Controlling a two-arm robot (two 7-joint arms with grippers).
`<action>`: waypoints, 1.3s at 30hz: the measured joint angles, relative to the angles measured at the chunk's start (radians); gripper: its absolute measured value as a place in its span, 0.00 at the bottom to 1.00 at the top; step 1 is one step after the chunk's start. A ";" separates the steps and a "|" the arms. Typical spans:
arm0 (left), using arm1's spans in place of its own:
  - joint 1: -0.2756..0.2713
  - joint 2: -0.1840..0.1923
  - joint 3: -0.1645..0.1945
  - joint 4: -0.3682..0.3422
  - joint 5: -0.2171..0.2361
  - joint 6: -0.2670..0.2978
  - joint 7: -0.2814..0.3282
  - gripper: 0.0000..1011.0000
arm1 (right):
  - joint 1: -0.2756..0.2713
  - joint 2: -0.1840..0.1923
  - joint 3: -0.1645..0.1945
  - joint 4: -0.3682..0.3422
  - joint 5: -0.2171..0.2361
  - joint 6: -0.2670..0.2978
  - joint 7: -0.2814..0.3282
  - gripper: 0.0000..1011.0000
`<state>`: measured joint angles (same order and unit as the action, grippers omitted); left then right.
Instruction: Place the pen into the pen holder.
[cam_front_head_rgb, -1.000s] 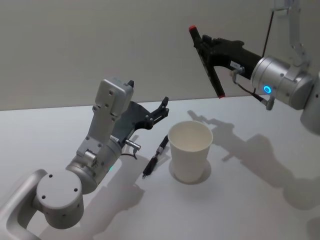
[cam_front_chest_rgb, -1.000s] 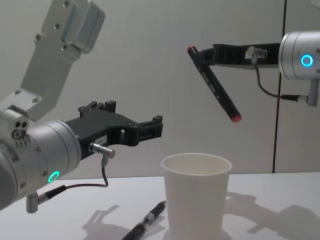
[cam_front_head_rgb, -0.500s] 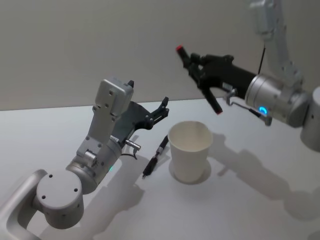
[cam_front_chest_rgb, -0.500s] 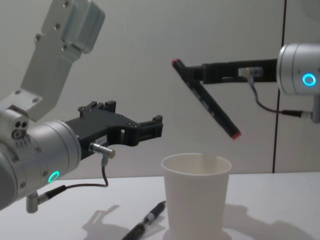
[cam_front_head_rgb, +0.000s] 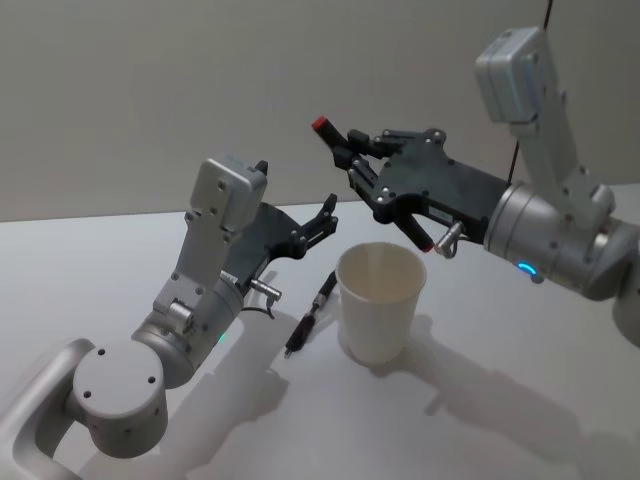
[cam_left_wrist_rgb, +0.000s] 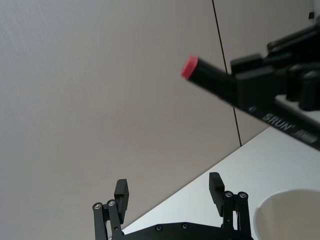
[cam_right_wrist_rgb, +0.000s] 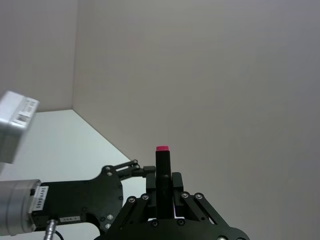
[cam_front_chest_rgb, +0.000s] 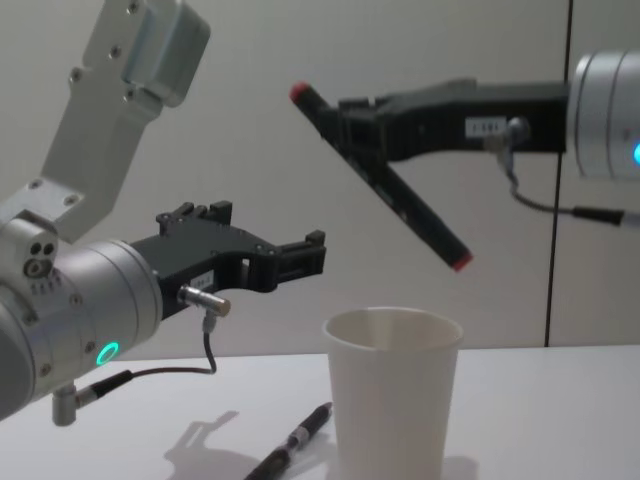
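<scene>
Right pincer is clamped on the red-tipped pen, held tilted above the pen holder. I judge I'm mid-carry: next I'd stand it steeper, centre the lower tip inside the rim, then let go. Left pincer idles beside the holder, spread apart.

**Matt black, satin silver, plain paper**

The pen holder is plain white paper, matt, with a smooth rolled rim. The marker pen looks like matt black plastic with red end caps. The right tool and the left tool are dull black, hard-looking parts dotted with small bright screws. The arm casings have a satin silver-grey finish. The slim pen is black with a slight sheen. The tabletop is smooth, matt white.
</scene>
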<state>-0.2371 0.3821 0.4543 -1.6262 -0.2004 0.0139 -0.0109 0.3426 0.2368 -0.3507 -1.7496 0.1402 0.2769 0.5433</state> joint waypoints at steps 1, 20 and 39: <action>0.000 0.000 0.000 0.000 0.000 0.000 0.000 0.99 | -0.005 0.004 -0.001 -0.015 -0.002 -0.003 0.000 0.17; 0.000 0.000 0.000 0.000 0.000 0.000 0.000 0.99 | -0.060 0.069 0.010 -0.198 -0.021 -0.068 -0.041 0.17; 0.000 0.000 0.000 0.000 0.000 0.000 0.000 0.99 | -0.080 0.070 0.013 -0.113 0.094 -0.044 -0.049 0.17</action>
<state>-0.2372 0.3821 0.4542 -1.6262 -0.2004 0.0138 -0.0109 0.2627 0.3065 -0.3379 -1.8624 0.2338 0.2333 0.4942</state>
